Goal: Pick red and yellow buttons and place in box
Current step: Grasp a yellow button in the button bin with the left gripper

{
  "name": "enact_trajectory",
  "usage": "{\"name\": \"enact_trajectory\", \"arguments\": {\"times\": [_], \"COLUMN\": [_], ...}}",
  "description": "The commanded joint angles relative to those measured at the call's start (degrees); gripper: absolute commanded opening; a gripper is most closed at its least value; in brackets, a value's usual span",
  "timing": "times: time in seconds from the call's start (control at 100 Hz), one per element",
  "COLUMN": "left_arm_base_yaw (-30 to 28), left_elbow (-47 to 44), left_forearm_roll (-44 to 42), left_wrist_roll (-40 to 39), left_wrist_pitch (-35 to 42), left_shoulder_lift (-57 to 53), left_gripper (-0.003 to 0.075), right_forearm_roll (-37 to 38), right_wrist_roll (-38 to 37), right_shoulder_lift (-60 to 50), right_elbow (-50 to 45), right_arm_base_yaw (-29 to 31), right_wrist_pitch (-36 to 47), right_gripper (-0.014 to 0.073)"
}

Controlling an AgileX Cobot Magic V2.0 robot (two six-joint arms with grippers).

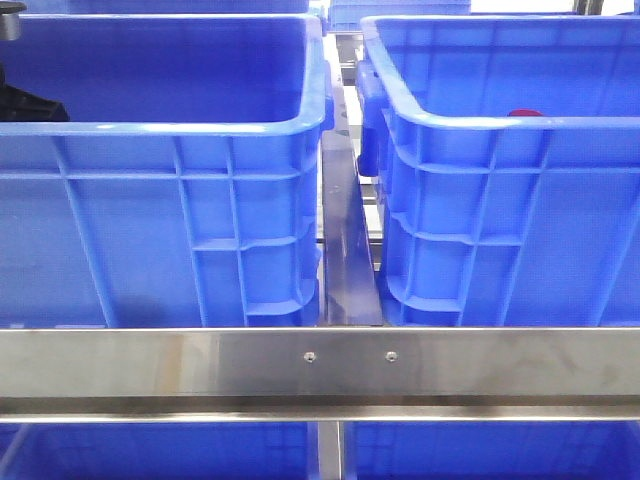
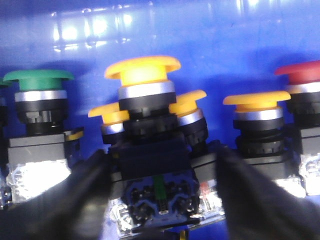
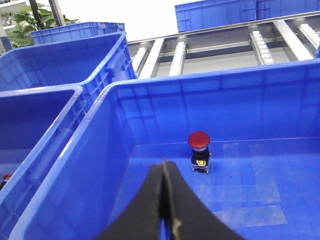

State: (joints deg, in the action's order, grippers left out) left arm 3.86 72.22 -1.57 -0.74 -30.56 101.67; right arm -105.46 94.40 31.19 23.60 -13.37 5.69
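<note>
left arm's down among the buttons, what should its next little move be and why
Probably close the left tool on the yellow button centred between its fingers. The fingers sit apart on either side of the button's black base, so it is lined up but not gripped. A red button already stands in the box, so yellow looks due.

Not a lot of the robot itself on show here. The left gripper (image 2: 162, 195) has two fat fingers (image 2: 75, 200) in plain matte black, rounded and a bit blurry up close, no markings or screws I can make out. The right gripper (image 3: 165, 210) is the same black stuff, two smooth curved fingers (image 3: 145, 210) tapering to a narrow tip with a thin seam between them. In the front view there's a black chunk of the left arm (image 1: 30, 103) peeking over a crate wall.
</note>
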Motion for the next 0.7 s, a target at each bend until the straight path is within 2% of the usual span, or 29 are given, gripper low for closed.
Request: {"name": "enact_trajectory", "arguments": {"times": [0.0, 0.11, 0.25, 0.39, 0.69], "left_arm_base_yaw": [-0.15, -0.15, -0.15, -0.15, -0.02], "left_elbow": [1.97, 1.97, 1.97, 1.97, 1.97], "left_forearm_roll": [0.71, 1.57, 1.57, 1.57, 3.17], "left_wrist_roll": [-0.52, -0.52, -0.52, -0.52, -0.52], "left_wrist_pitch": [2.58, 2.58, 2.47, 2.14, -1.43], "left_shoulder_lift": [-2.34, -2.34, -2.44, -5.05, -17.58], "left_gripper": [0.0272, 0.0144, 0.0052, 0.0023, 0.0022], "right_forearm_roll": [-1.17, -1.17, -1.17, -1.17, -1.17], "right_wrist_roll": [0.47, 0.47, 0.47, 0.47, 0.47], "right_shoulder_lift": [-0.2, -0.2, -0.2, -0.2, -0.2], "right_elbow": [1.51, 1.51, 1.51, 1.51, 1.51], "right_arm_base_yaw": [-0.02, -0.02, -0.02, -0.02, -0.02], "right_wrist_pitch": [-1.85, -1.85, -1.85, -1.85, -1.85], "right_gripper": [-0.0066, -0.0066, -0.0066, -0.0066, -0.0066]}}
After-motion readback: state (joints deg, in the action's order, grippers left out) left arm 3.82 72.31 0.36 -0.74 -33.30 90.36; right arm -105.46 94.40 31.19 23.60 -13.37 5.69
